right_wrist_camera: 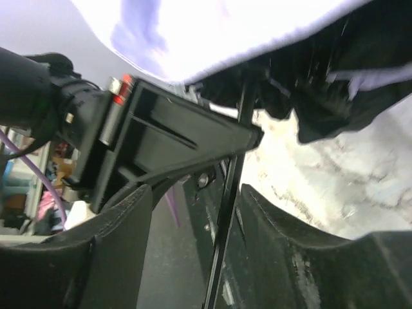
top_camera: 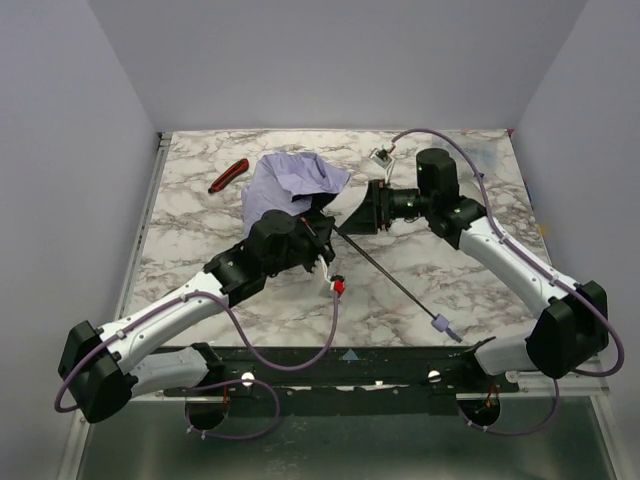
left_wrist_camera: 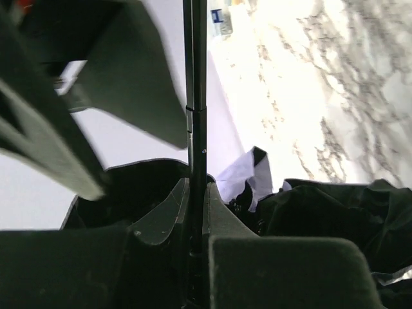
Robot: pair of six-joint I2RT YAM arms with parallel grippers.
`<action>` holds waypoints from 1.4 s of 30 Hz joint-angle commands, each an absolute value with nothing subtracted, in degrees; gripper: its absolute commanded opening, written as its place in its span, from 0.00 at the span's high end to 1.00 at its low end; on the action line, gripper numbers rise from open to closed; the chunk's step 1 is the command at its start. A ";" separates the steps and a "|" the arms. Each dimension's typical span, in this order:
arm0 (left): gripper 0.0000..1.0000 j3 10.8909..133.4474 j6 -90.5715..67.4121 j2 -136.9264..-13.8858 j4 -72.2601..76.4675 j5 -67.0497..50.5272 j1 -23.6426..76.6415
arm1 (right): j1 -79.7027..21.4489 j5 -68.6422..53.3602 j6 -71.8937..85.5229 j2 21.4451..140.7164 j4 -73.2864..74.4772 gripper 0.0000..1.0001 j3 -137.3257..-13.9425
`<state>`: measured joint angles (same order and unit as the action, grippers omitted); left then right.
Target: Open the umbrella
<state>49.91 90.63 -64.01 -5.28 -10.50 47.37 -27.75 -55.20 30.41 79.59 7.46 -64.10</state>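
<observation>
The umbrella is held up above the marble table with its pale lavender canopy [top_camera: 293, 183] bunched at the back centre. Its thin black shaft [top_camera: 390, 277] is drawn out, running down-right to the small lavender handle [top_camera: 443, 328]. My left gripper [top_camera: 318, 233] is shut on the shaft just below the canopy; in the left wrist view the shaft [left_wrist_camera: 195, 122] runs up from between the closed fingers [left_wrist_camera: 222, 212], with black lining [left_wrist_camera: 335, 212] to the right. My right gripper [top_camera: 367, 209] is open beside the canopy's edge. In the right wrist view the shaft [right_wrist_camera: 225, 219] passes between its spread fingers [right_wrist_camera: 277, 225], under the canopy [right_wrist_camera: 212, 32].
A red-handled cutter [top_camera: 228, 176] lies on the table at the back left of the canopy. The left arm's gripper body [right_wrist_camera: 161, 141] sits close in front of the right gripper. White walls enclose the table on three sides.
</observation>
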 commanded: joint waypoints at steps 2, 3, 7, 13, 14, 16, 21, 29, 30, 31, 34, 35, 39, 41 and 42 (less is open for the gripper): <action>1.00 47.09 90.65 -60.04 -6.52 -12.74 47.56 | -23.34 -55.66 28.00 78.19 5.70 0.32 -70.96; 1.00 46.73 90.14 -59.52 -7.05 -12.82 47.55 | -21.97 -55.64 28.51 78.75 4.64 0.28 -72.27; 1.00 48.19 83.18 -57.54 -9.51 -15.44 47.56 | -15.13 -53.05 31.41 81.25 0.49 0.20 -79.35; 1.00 60.05 60.19 -58.35 -17.38 -23.65 44.39 | -6.03 -47.64 34.62 84.01 -4.90 0.17 -85.57; 1.00 61.15 57.11 -58.43 -17.32 -25.13 43.51 | -4.95 -47.10 34.86 84.17 -5.67 0.17 -85.64; 1.00 63.51 50.88 -58.42 -17.40 -28.68 40.71 | -3.26 -46.02 34.81 84.23 -5.92 0.17 -85.64; 1.00 68.01 36.46 -58.94 -14.33 -35.71 34.42 | -2.46 -48.57 34.99 83.20 -6.98 0.17 -83.31; 1.00 71.82 2.46 -62.58 -0.34 -45.62 24.55 | -2.71 -54.69 39.74 78.49 -18.42 0.17 -74.71; 1.00 71.74 0.49 -62.86 1.95 -46.12 24.36 | -2.97 -54.83 40.12 77.80 -19.27 0.17 -74.09; 1.00 71.57 -1.94 -63.39 2.96 -46.50 24.35 | -3.48 -54.92 40.32 77.21 -20.35 0.17 -73.36; 1.00 71.12 -6.84 -64.86 5.79 -47.06 24.36 | -6.09 -54.46 38.41 75.80 -21.94 0.17 -72.93; 1.00 71.02 -7.82 -65.30 6.29 -47.22 24.35 | -7.41 -54.28 37.46 75.64 -21.97 0.17 -73.59; 1.00 69.99 -12.74 -66.61 9.64 -48.43 24.35 | -14.00 -52.79 29.96 76.23 -18.09 0.15 -79.12; 1.00 69.70 -15.21 -67.23 11.29 -48.85 24.35 | -17.22 -51.91 26.28 76.88 -16.10 0.14 -81.17; 1.00 69.77 -16.22 -67.55 11.64 -49.12 24.35 | -18.56 -50.84 25.49 77.19 -15.50 0.13 -81.82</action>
